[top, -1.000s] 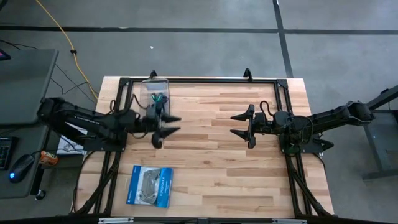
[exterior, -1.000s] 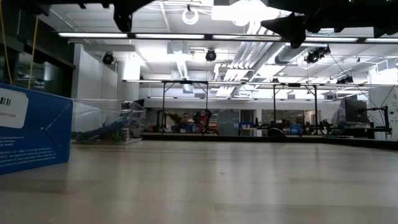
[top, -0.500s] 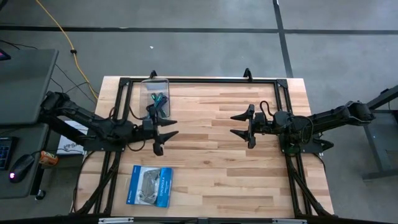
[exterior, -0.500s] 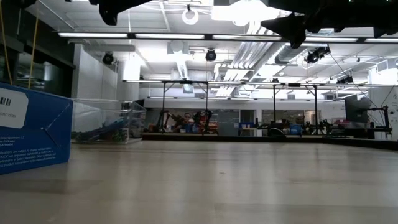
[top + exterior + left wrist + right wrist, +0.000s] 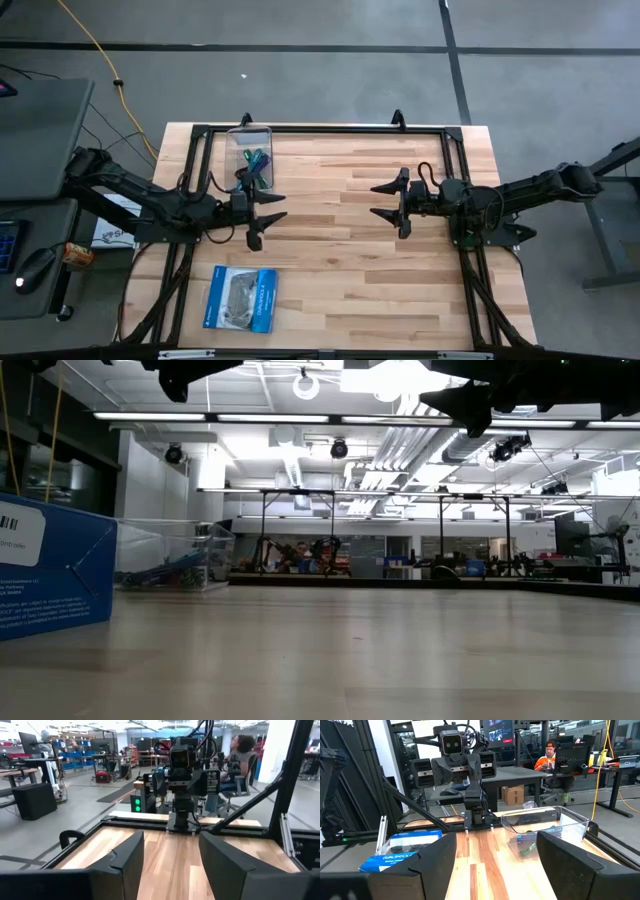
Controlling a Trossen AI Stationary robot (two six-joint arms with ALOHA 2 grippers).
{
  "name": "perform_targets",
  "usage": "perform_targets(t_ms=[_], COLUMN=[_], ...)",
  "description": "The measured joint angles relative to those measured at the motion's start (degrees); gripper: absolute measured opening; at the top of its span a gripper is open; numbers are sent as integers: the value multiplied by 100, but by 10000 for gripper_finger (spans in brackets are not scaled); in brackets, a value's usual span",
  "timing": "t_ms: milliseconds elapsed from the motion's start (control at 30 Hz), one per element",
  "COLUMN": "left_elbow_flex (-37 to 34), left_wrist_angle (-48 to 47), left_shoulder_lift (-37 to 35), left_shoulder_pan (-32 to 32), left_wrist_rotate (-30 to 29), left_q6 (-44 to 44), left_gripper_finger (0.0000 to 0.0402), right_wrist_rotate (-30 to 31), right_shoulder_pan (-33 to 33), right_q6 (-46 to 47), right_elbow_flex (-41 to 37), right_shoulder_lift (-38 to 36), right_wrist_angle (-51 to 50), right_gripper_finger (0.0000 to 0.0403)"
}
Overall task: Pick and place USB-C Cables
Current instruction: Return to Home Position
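The USB-C cables [image 5: 257, 163] lie bundled, teal, green and purple, inside a clear plastic box [image 5: 249, 137] at the table's far left; the right wrist view also shows the cables [image 5: 527, 843] in the box. My left gripper [image 5: 268, 215] hangs open above the wood, just nearer than the box, pointing level toward the table's right with nothing between its fingers [image 5: 127, 860]. My right gripper [image 5: 378, 200] stands open at mid-table, facing the left one, also with nothing in it.
A blue-and-white flat packet [image 5: 240, 297] lies near the front left; the same packet [image 5: 50, 575] fills the left of the low view. A black frame [image 5: 330, 128] runs along the table's far edge and sides. Bare wood [image 5: 330, 250] lies between the grippers.
My left gripper has swung a little toward the table's near edge, away from the clear box, and has rolled about its own axis. It is moving slowly now. The cables and the packet have not moved.
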Motion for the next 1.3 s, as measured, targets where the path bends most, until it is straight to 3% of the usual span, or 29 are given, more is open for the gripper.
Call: perform_targets(t_ms=[200, 333, 533, 633, 833, 1000, 1300], left_elbow_flex=[0, 0, 0, 0, 0, 0, 0], left_wrist_angle=[-854, -1300, -1858, -2039, -2039, -2128, -2137], left_shoulder_lift=[-681, -1318, -2179, -2358, -2389, -2385, -2392], left_shoulder_pan=[166, 761, 1840, 2099, 2149, 2129, 1810], left_wrist_rotate=[-2, 102, 1851, 2049, 2095, 2155, 2144], left_q6=[208, 198, -91, -411, -588, -669, -460], left_gripper_finger=[135, 107, 81, 77, 70, 7, 1], right_wrist_rotate=[0, 0, 0, 0, 0, 1, 0], right_shoulder_pan=[1, 0, 2, 2, 0, 1, 1], right_q6=[0, 0, 0, -2, -2, -2, -2], right_elbow_flex=[0, 0, 0, 0, 0, 0, 0], right_shoulder_lift=[0, 0, 0, 0, 0, 0, 0], right_wrist_angle=[-29, -43, -50, -51, -50, -50, -52], right_gripper_finger=[268, 268, 268, 268, 268, 268, 268])
